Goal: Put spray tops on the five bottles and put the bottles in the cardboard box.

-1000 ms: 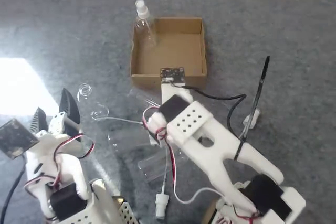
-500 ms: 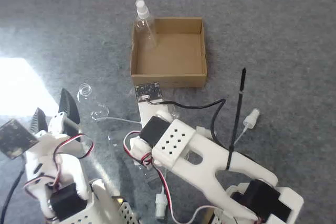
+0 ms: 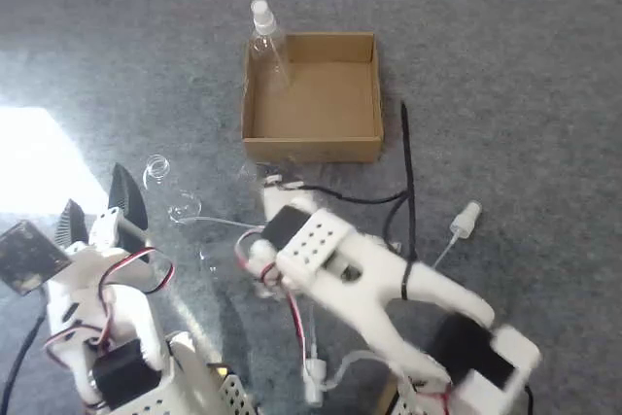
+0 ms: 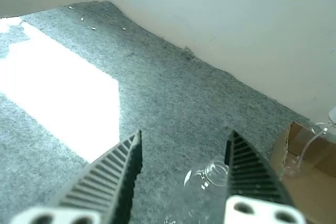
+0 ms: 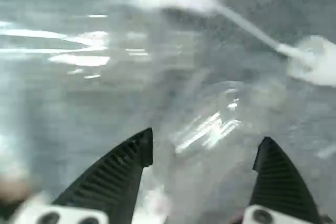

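On the table (image 3: pixel 544 94), your right arm (image 3: pixel 360 274) has swung back from the box (image 3: pixel 311 149), which sits near the far edge, and now hangs over the middle. Your left arm (image 3: pixel 107 318) has not moved at the near left corner. One capped bottle (image 3: pixel 264 41) stands at the box's far left corner, so that one looks done. The right gripper (image 5: pixel 209 137) is spread wide, holding nothing, over a clear bottle (image 5: pixel 210 121) lying mid-table. You seem to be starting the next one. The left gripper (image 4: pixel 185 135) is also spread and empty, with an uncapped bottle (image 4: pixel 210 174) lying ahead of it. A loose spray top (image 3: pixel 465 221) waits toward the right edge.
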### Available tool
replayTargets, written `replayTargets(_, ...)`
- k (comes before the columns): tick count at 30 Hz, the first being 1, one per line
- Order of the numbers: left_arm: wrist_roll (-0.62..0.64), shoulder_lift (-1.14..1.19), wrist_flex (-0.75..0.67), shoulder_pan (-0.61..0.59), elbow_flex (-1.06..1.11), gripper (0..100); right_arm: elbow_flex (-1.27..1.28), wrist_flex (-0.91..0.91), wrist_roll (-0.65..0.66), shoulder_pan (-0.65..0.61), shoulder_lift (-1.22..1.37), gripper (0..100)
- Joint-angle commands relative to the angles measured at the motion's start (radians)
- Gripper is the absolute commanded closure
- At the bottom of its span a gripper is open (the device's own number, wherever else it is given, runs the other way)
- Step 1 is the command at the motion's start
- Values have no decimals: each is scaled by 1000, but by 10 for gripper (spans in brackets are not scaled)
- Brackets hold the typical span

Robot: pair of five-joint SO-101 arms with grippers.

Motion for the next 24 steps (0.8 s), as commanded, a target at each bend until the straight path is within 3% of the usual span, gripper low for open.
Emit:
replayTargets(1, 5, -3, -26, -3, -4, 760, 35, -1, 118, 154, 24, 712)
replayTargets(10, 5, -3, -26, -3, -4, 760, 34, -1, 265, 354, 21, 712)
replayTargets(24, 5, -3, -101, -3, 41, 760, 51, 173, 247, 243, -166, 712)
